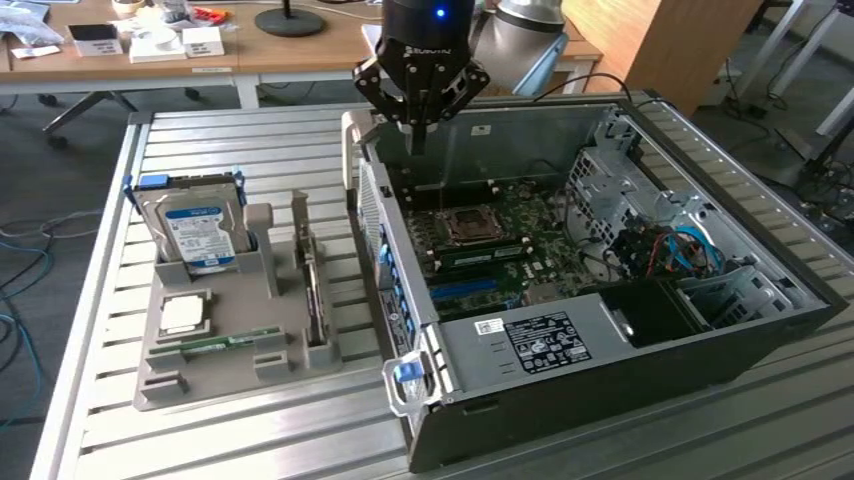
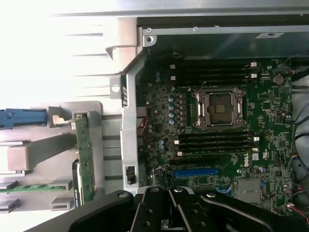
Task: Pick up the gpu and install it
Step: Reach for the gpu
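Green board on edge, the gpu [image 1: 312, 290] is standing in the grey holder [image 1: 214, 375] beside the open computer case [image 1: 601, 400]. It is at about seven o'clock from the gripper [image 1: 418, 132], well apart. The gripper is hanging over the case's rim, fingers pressed together, holding nothing.

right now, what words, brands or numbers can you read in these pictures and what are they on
"DELL": white logo on the motherboard
Lettering on the gripper: blurred, unreadable
power supply label: too small to read
hard drive label: too small to read
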Controlling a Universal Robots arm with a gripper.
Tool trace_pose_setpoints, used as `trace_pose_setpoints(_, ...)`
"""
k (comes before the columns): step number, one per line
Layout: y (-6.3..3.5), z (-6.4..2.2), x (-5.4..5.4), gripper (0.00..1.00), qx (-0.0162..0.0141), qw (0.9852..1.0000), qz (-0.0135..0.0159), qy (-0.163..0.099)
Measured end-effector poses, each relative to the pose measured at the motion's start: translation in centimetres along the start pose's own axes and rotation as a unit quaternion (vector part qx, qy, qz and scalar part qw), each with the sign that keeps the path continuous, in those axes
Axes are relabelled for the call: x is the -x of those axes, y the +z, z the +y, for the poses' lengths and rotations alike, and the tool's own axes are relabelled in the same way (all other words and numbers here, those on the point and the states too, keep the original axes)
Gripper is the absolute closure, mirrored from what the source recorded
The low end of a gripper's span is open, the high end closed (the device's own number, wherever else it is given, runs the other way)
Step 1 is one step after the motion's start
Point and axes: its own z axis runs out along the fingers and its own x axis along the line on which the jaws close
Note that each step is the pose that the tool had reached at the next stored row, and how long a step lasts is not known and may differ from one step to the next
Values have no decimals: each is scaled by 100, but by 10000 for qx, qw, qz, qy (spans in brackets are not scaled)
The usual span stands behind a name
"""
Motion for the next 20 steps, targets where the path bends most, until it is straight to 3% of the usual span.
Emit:
trace_pose_setpoints(13, 18, -21, -265, 89, 0, 10000, 1, -1)
trace_pose_setpoints(20, 20, -36, -457, 89, -1, 10000, 1, -1)
